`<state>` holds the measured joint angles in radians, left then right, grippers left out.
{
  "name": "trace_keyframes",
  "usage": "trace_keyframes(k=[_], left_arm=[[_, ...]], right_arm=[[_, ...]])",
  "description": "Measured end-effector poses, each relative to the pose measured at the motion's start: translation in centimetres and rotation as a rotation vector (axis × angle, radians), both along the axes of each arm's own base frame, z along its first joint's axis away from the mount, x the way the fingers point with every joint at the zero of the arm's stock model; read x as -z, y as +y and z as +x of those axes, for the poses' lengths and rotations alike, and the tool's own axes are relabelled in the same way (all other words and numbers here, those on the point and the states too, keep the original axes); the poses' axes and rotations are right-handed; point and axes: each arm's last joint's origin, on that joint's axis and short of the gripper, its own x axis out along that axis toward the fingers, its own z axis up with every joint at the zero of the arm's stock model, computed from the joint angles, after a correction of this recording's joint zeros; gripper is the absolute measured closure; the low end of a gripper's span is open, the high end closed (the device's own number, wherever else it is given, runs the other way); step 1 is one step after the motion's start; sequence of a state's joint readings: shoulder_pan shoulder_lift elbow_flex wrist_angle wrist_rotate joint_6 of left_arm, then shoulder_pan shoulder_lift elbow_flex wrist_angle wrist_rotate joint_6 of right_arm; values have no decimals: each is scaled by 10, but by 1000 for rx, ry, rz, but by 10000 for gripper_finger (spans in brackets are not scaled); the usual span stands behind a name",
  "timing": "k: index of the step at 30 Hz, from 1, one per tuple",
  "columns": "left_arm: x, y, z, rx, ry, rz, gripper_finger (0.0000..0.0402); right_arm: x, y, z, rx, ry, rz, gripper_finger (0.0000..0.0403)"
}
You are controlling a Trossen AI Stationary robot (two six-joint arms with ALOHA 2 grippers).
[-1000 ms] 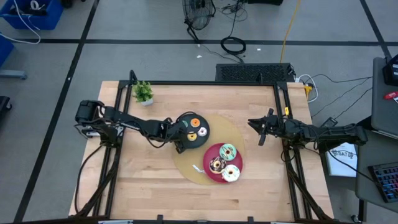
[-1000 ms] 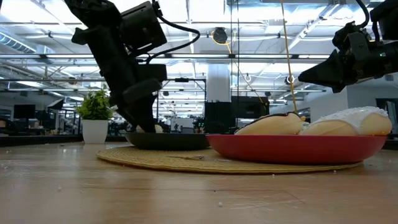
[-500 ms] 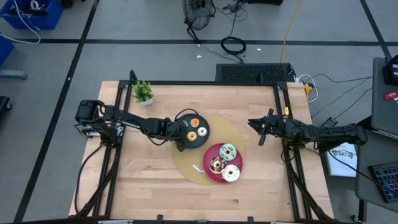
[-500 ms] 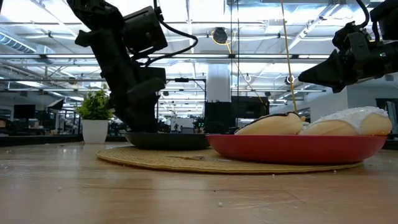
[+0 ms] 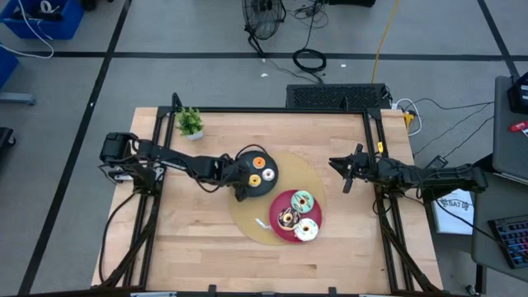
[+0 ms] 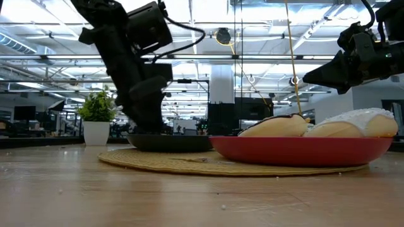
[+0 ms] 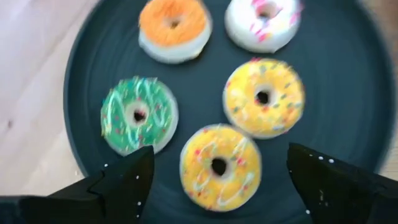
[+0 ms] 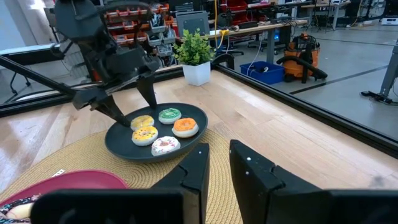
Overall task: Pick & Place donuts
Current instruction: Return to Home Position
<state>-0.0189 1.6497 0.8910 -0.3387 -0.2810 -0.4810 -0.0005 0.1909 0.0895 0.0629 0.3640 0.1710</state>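
My left end effector [image 7: 219, 155] hangs released, fingers spread wide and holding nothing, over the near edge of the black plate [image 7: 348, 81]. Five small donuts lie on that plate: an orange one [image 7: 174, 25], a white one with pink sprinkles [image 7: 264, 22], a green one [image 7: 138, 115] and two yellow ones [image 7: 264, 98] [image 7: 219, 167]. Beside it on the round woven mat [image 5: 247, 227] sits the red plate [image 5: 275, 208], carrying the mint-green donut [image 5: 302, 200], the brown donut [image 5: 288, 219] and the white-yellow donut [image 5: 306, 229]. My right end effector [image 5: 345, 175] waits raised above the table [image 5: 190, 239], off the mat's right side; released or clenched, I cannot tell.
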Motion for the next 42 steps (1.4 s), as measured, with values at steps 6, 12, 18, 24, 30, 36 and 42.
trace_keyframes(k=[6,12,18,24,30,36,42], left_arm=[[-18,-1,13,81,-32,0,45],[-51,-3,28,135,-51,-18,41],[-100,-7,36,173,-19,-3,37],[-159,-21,35,267,-46,50,36],[-208,-35,5,335,-205,121,36],[-236,-48,-48,313,-323,219,36],[-239,-58,-96,321,-494,271,36]], right_arm=[[0,0,0,0,0,0,348],[0,0,0,0,0,0,348],[0,0,0,0,0,0,348],[0,0,0,0,0,0,348],[0,0,0,-1,0,0,348],[0,0,0,0,0,0,348],[0,0,0,0,1,0,348]])
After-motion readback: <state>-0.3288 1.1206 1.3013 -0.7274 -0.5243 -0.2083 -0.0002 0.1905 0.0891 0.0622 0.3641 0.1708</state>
